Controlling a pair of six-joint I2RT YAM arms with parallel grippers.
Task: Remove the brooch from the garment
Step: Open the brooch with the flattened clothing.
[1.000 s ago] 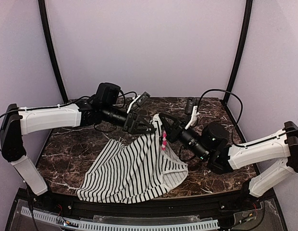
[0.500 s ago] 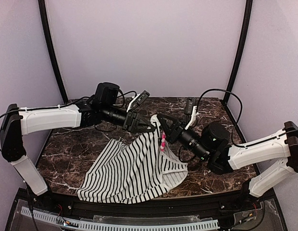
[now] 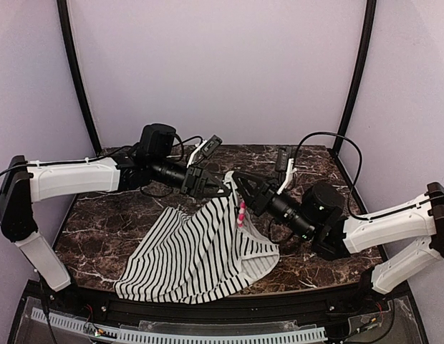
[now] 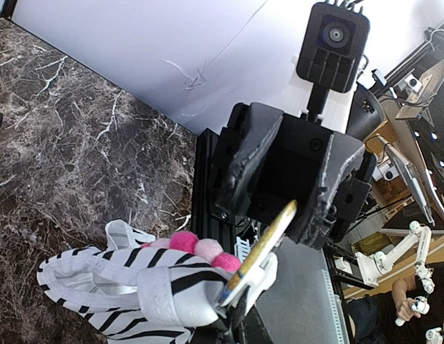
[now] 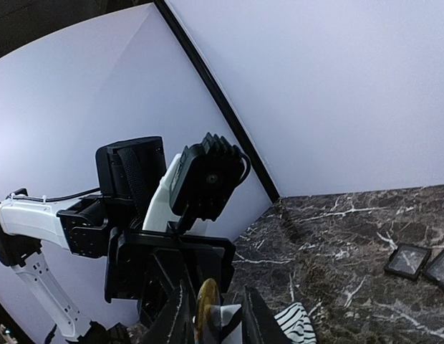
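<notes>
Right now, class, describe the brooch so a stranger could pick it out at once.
On the dark marble table lies a white garment with black stripes. At its lifted far corner sits the brooch, a small cluster of pink and white balls, the only pink thing here.

A white, black-striped garment (image 3: 200,251) lies spread on the dark marble counter (image 3: 100,222). One edge is raised to the left tool (image 3: 213,189), which is clamped on the cloth. A pink-and-white brooch (image 3: 241,213) sits on that raised edge, just below the right tool (image 3: 240,185), close beside the left one.
</notes>
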